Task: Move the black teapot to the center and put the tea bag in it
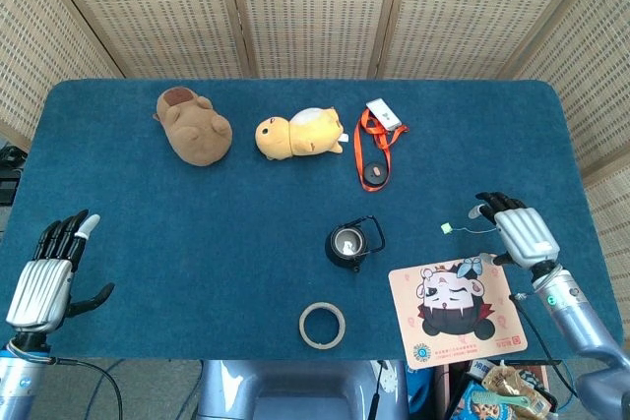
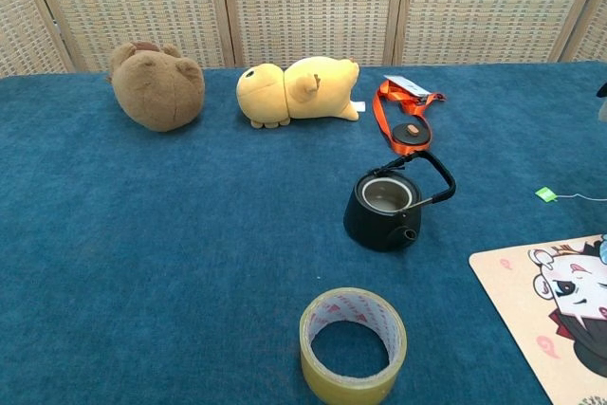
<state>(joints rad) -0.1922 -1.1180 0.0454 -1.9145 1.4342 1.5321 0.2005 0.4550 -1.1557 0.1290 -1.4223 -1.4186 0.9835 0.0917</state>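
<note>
The black teapot stands lidless near the table's middle, its handle up; the chest view shows the teapot too. The tea bag's green tag lies right of the pot, and its thin string runs right to the small grey bag. My right hand hovers over that bag, fingers bent down over it and holding nothing I can see. In the chest view the green tag shows, and only a dark fingertip at the right edge. My left hand is open at the front left edge.
A cartoon mat lies at the front right and a tape roll in front of the pot. At the back lie a brown plush, a yellow plush and an orange lanyard.
</note>
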